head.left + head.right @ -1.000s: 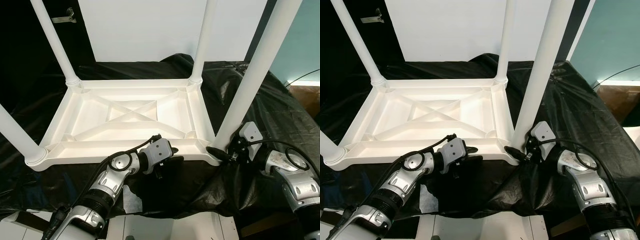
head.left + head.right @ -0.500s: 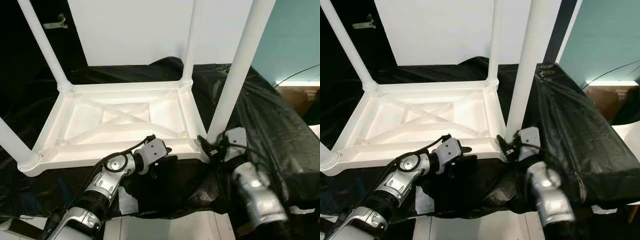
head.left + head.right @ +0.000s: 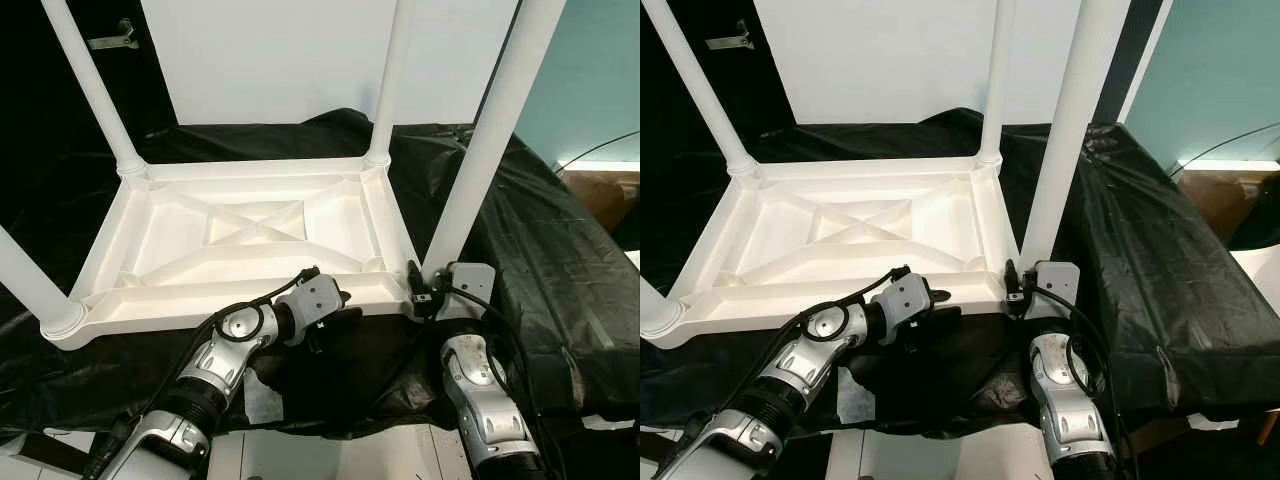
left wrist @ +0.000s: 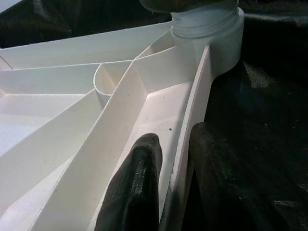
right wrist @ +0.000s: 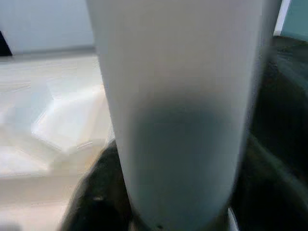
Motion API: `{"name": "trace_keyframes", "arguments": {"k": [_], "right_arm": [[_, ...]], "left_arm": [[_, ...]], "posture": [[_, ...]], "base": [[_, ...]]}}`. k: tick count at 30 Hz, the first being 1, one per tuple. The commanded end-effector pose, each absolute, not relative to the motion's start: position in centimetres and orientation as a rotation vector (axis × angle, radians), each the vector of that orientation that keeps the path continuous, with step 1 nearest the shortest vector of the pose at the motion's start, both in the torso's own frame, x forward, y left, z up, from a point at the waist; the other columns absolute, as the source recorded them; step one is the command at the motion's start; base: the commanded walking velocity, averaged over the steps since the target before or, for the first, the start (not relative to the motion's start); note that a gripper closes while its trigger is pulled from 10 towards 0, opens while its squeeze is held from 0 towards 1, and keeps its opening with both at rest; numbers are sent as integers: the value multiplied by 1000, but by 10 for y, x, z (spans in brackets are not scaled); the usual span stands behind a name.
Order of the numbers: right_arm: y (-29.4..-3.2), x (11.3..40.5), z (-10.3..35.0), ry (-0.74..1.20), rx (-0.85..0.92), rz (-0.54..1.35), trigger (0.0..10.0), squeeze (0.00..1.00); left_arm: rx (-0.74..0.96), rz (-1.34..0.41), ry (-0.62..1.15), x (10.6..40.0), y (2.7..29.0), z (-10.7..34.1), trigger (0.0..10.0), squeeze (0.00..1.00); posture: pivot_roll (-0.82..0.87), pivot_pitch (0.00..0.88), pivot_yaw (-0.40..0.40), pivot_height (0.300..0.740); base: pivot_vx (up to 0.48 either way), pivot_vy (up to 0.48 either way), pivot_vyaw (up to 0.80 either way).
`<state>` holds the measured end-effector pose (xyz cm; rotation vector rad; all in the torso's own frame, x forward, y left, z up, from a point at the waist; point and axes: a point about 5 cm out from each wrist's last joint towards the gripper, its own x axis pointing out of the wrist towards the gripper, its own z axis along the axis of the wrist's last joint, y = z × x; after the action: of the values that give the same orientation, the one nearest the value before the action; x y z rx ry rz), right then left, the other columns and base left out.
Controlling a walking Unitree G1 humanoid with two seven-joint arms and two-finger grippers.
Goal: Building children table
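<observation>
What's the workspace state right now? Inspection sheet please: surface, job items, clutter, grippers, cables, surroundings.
Surface: black plastic sheet, wrinkled, draped over the work area.
Job's things: white table top lies upside down, ribbed underside up; four white legs stand in its corner sockets, near-right leg included.
Clutter: pale scrap on the sheet's near edge.
Grippers: left gripper clamps the table top's near rim, one finger inside, one outside. Right gripper grips the base of the near-right leg.
Cables: black cables run along both forearms; a thin cable at far right.
Surroundings: white panel behind, teal wall to the right, metal bracket upper left.
</observation>
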<state>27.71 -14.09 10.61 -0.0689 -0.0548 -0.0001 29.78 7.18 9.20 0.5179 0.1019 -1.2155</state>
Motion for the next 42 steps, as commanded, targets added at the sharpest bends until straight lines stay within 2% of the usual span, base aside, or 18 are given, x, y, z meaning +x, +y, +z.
{"name": "trace_keyframes", "arguments": {"k": [1, 7, 8, 9, 10, 13, 17, 18, 20, 22, 24, 26, 36, 37, 38, 39, 42], "right_arm": [[-146, 275, 90, 41, -88, -2, 10000, 1000], [-145, 270, 87, 52, -92, 73, 10000, 1000], [-147, 269, 88, 45, -92, 84, 10000, 510], [-147, 269, 88, 45, -92, 84, 10000, 510], [-149, 269, 91, 18, -115, 104, 10000, 0], [-156, 270, 102, -50, -189, 208, 10000, 0], [-165, 273, 108, -65, -202, 300, 10000, 0], [-167, 275, 110, -42, -219, 389, 10000, 0], [-167, 275, 110, -42, -219, 389, 10000, 0], [-165, 275, 115, 0, -271, 602, 10000, 0], [-165, 275, 115, 0, -271, 602, 10000, 0], [-163, 278, 118, 21, -327, 727, 10000, 0], [-177, 291, 114, 104, -373, 835, 10000, 0], [-183, 293, 115, 125, -376, 852, 5098, 0], [-183, 293, 115, 125, -376, 852, 5098, 0], [-187, 295, 117, 134, -388, 866, 0, 0], [-190, 296, 119, 145, -425, 899, 0, 0]], "left_arm": [[528, -1280, 253, 282, 72, 62, 10000, 0], [526, -1279, 253, 281, 71, 61, 10000, 0], [524, -1278, 253, 281, 71, 61, 10000, 0], [524, -1278, 253, 281, 71, 61, 10000, 0], [524, -1277, 254, 281, 71, 60, 10000, 0], [526, -1282, 256, 281, 71, 60, 10000, 0], [529, -1286, 255, 281, 70, 60, 10000, 0], [534, -1289, 253, 282, 70, 61, 10000, 0], [534, -1289, 253, 282, 70, 61, 10000, 0], [545, -1295, 245, 284, 68, 62, 10000, 0], [545, -1295, 245, 284, 68, 62, 10000, 0], [539, -1299, 238, 284, 65, 63, 10000, 0], [536, -1285, 247, 283, 69, 62, 10000, 0], [537, -1280, 247, 284, 71, 62, 10000, 0], [537, -1280, 247, 284, 71, 62, 10000, 0], [537, -1277, 247, 284, 72, 62, 10000, 0], [538, -1274, 248, 284, 73, 62, 10000, 0]], "posture": [[-8, 19, -41, 740], [-4, 20, -49, 740], [-6, 20, -47, 740], [-6, 20, -47, 740], [-7, 20, -46, 740], [-17, 17, -41, 740], [-20, 15, -39, 740], [-27, 12, -36, 740], [-27, 12, -36, 740], [-29, 9, -38, 740], [-29, 9, -38, 740], [-26, 9, -38, 740], [-1, 7, -43, 740], [6, 5, -43, 740], [6, 5, -43, 740], [9, 4, -41, 740], [9, 4, -41, 740]], "base": [[0, 0, 0], [0, 0, 0], [0, 0, 0], [0, 0, 0], [0, 0, 0], [0, 0, 0], [0, 0, 0], [0, 0, 0], [0, 0, 0], [0, 0, 0], [0, 0, 0], [0, 0, 0], [0, 0, 0], [0, 0, 0], [0, 0, 0], [0, 0, 0], [0, 0, 0]]}}
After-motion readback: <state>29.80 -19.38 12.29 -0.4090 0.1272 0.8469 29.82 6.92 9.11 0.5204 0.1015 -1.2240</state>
